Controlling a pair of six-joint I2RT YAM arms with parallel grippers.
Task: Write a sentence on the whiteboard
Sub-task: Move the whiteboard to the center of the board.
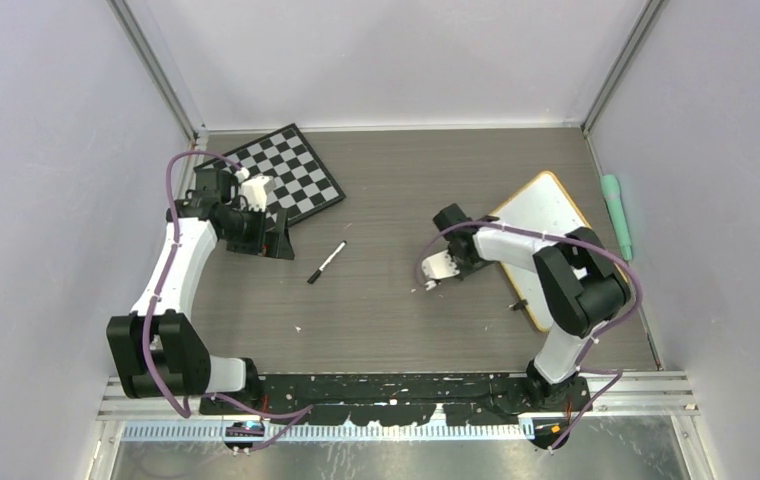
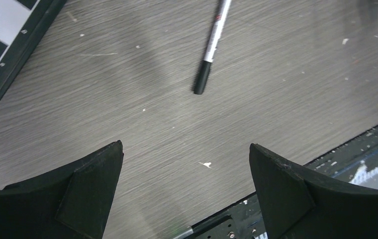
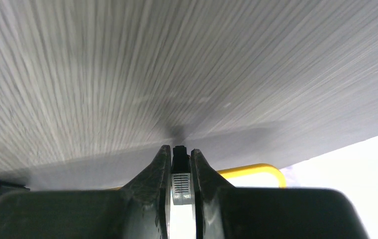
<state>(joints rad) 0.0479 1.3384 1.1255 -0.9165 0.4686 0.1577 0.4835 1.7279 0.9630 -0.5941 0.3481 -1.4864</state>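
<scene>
The whiteboard (image 1: 546,205) lies at the right of the table, white with an orange-tan rim, partly under my right arm. No sentence shows on the part I can see. My right gripper (image 1: 440,268) hangs left of the board, shut on a slim marker (image 3: 179,172) with a black tip and ribbed grey collar, pointing down at the table. The board's rim (image 3: 256,169) shows behind the jaws. A second marker (image 1: 327,262) with a black cap lies mid-table. My left gripper (image 1: 274,245) stands open near it, nothing between its fingers (image 2: 92,184), with this marker (image 2: 212,45) ahead.
A black-and-white chessboard (image 1: 291,175) lies at the back left, its corner (image 2: 8,45) close to my left gripper. A teal cylinder (image 1: 616,215) rests along the right wall. The black base rail (image 1: 406,385) runs along the near edge.
</scene>
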